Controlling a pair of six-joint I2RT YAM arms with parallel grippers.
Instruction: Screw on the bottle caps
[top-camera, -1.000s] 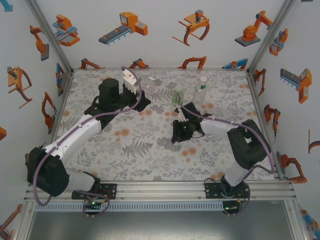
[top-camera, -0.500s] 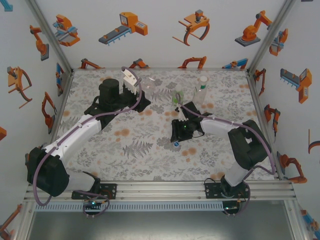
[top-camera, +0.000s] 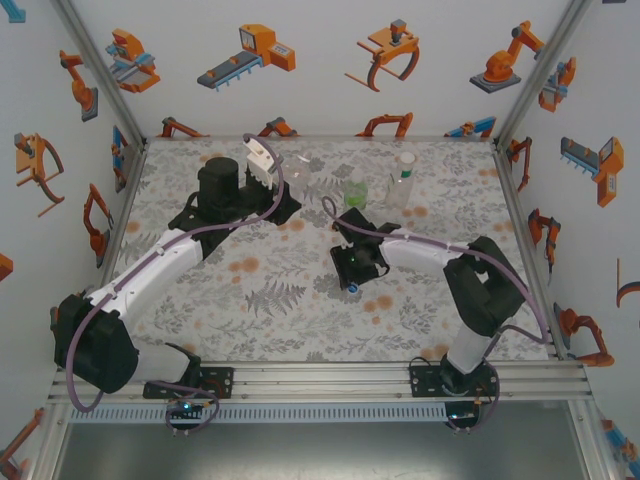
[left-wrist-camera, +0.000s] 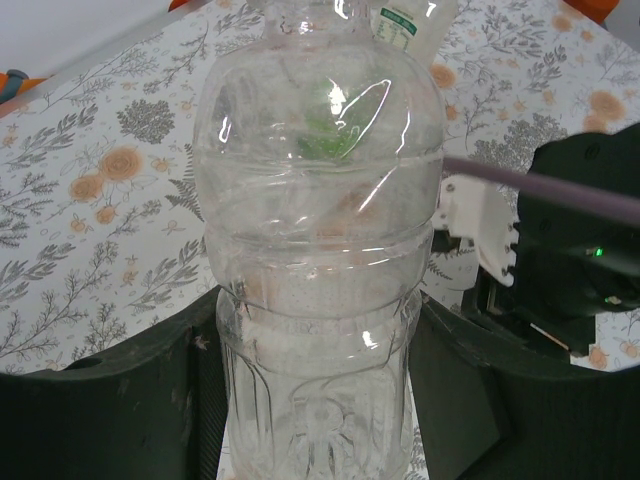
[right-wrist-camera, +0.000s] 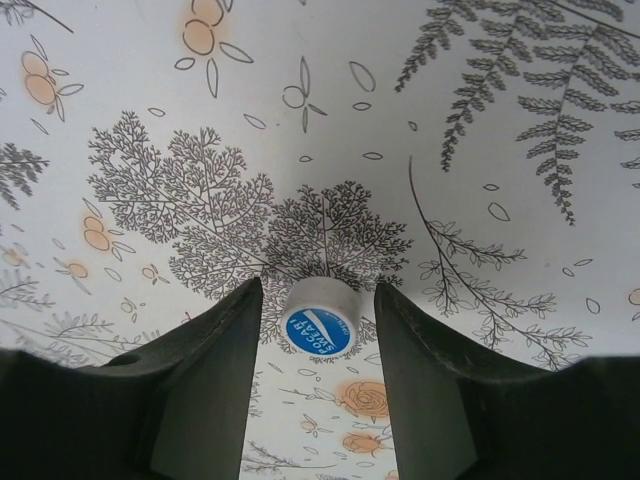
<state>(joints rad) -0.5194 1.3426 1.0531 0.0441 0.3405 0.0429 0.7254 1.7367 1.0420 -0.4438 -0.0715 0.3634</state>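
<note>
My left gripper (left-wrist-camera: 315, 405) is shut on a slim clear bottle (left-wrist-camera: 320, 250), held upright between its dark fingers (left-wrist-camera: 120, 410). From above, that bottle (top-camera: 297, 168) is held up over the back of the table by the left gripper (top-camera: 283, 188). A white cap with a blue printed top (right-wrist-camera: 320, 318) lies flat on the table. My right gripper (right-wrist-camera: 318, 302) is open and straddles it, with a gap on each side. The top view shows this cap (top-camera: 352, 288) just below the right gripper (top-camera: 350, 272). Behind stand the green-tinted bottle (top-camera: 357, 192) and the labelled clear bottle (top-camera: 402, 180).
The flower-printed table mat (top-camera: 270, 300) is ringed by white walls with orange robot prints. A metal rail (top-camera: 400, 375) runs along the near edge. In the left wrist view, the right arm and its cable (left-wrist-camera: 580, 240) lie close to the right of the held bottle.
The right gripper has turned and opened a little more, with its fingers around the white cap. The left arm has not moved.
</note>
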